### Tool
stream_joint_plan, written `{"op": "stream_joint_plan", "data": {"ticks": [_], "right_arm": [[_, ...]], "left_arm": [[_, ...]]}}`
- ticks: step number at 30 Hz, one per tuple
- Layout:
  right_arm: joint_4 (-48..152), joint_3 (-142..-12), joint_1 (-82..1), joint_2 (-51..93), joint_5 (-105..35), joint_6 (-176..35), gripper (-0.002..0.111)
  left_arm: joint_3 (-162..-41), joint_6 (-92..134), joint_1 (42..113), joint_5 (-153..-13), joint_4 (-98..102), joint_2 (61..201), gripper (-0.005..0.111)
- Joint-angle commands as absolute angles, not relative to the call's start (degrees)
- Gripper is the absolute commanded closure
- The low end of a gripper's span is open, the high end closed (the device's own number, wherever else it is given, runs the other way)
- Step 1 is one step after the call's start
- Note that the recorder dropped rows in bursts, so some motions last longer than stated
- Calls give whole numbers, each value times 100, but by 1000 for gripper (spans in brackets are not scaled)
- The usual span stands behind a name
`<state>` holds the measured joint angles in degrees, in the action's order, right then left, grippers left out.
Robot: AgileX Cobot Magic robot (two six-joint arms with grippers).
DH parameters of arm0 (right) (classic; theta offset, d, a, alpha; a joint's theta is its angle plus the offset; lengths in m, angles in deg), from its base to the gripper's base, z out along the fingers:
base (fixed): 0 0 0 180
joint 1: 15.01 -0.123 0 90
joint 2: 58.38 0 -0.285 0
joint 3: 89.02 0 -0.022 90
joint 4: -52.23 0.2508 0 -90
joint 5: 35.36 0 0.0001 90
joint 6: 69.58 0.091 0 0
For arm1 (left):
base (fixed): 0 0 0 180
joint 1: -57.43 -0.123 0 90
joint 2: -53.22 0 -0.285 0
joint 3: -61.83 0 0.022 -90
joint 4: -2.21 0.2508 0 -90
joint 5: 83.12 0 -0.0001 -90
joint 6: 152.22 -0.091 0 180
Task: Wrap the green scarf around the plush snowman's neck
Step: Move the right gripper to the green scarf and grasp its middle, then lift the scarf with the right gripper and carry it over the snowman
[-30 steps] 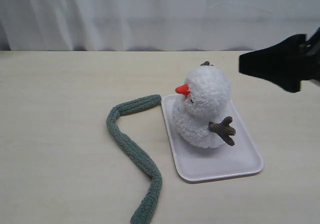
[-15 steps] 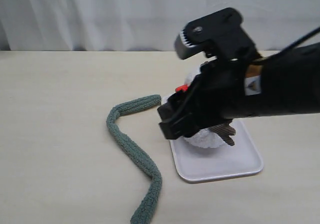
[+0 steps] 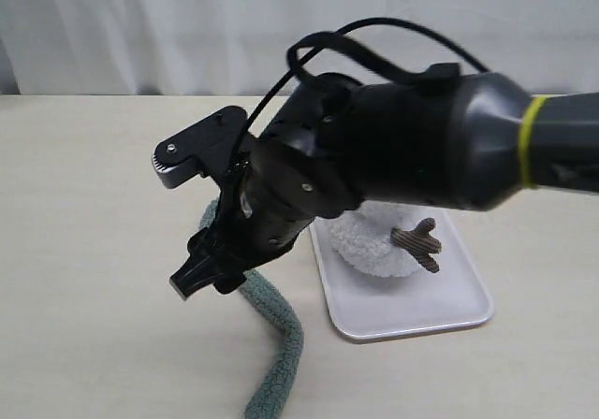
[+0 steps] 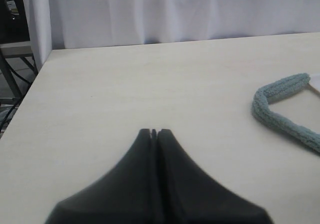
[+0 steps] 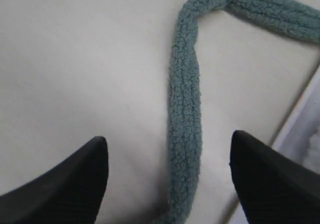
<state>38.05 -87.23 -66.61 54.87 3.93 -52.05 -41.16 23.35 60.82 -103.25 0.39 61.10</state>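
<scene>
The green scarf (image 3: 281,344) lies in a curve on the table left of the tray; its upper part is hidden by my right arm. The plush snowman (image 3: 370,246) sits on the white tray (image 3: 412,307); only its lower body and one brown twig arm (image 3: 418,243) show, while head and neck are hidden behind the arm. My right gripper (image 3: 204,283) hangs open over the scarf (image 5: 185,114), one finger on each side of the strip, holding nothing (image 5: 168,139). My left gripper (image 4: 154,131) is shut and empty above bare table, well away from the scarf's bend (image 4: 280,111).
A white curtain (image 3: 140,26) closes off the back of the table. The tray's edge (image 5: 300,119) lies just beside the scarf in the right wrist view. The table's far corner and edge (image 4: 47,54) show in the left wrist view, with dark equipment beyond.
My right arm has swept from the right edge across the snowman to the left and down, and now hangs over the scarf, covering the snowman's head. Scarf and snowman have not moved.
</scene>
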Motion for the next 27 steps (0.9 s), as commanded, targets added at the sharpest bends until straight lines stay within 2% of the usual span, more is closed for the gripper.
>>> {"op": "stream_joint_plan", "data": {"ticks": [1, 11, 20, 23, 27], "right_arm": [[3760, -9181, -6684, 6137, 438, -5395, 43], [3547, -10354, -6545, 7397, 762, -5395, 43], [3504, -10445, -6219, 7984, 894, -5395, 44], [3486, -10445, -6183, 8090, 807, -5445, 53], [3726, -10445, -6183, 8113, 845, -5930, 80]], "left_arm": [[-4095, 2345, 6102, -10251, 42, 6100, 107], [-4095, 2345, 6102, -10251, 42, 6100, 107], [-4095, 2345, 6102, -10251, 42, 6100, 107], [-4095, 2345, 6102, -10267, 42, 6100, 107], [-4095, 2345, 6102, -10257, 42, 6100, 107]]}}
